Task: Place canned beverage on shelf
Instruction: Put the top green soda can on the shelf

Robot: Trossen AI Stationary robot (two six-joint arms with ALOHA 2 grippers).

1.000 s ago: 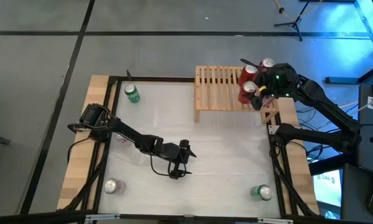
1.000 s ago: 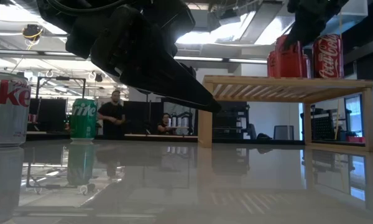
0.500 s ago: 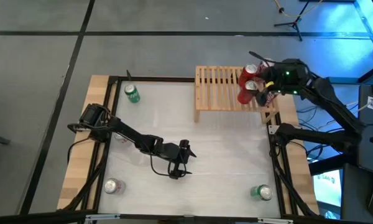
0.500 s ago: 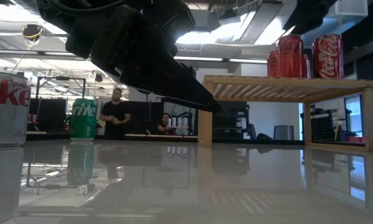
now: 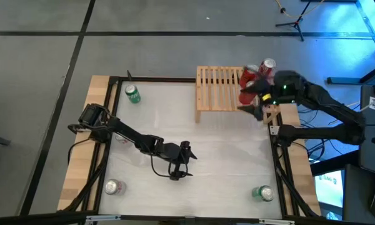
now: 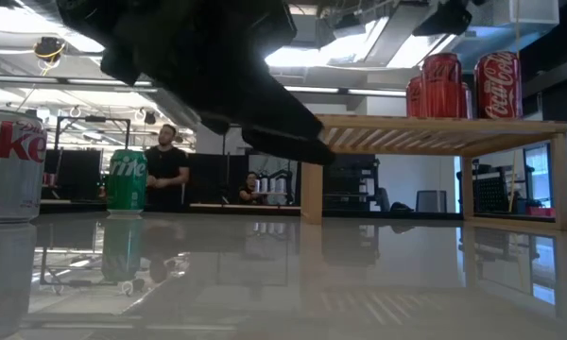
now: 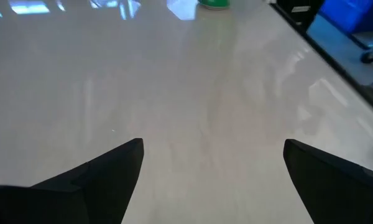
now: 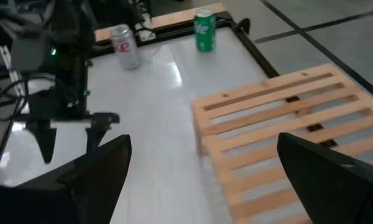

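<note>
Spanning the table's far right corner, the wooden shelf carries red cans at its right end. Above that end, the right gripper hangs wide open, empty. Mid-table, the left gripper waits, open, empty.

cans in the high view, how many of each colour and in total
red cans: 4
green cans: 2
silver cans: 2
total: 8
</note>
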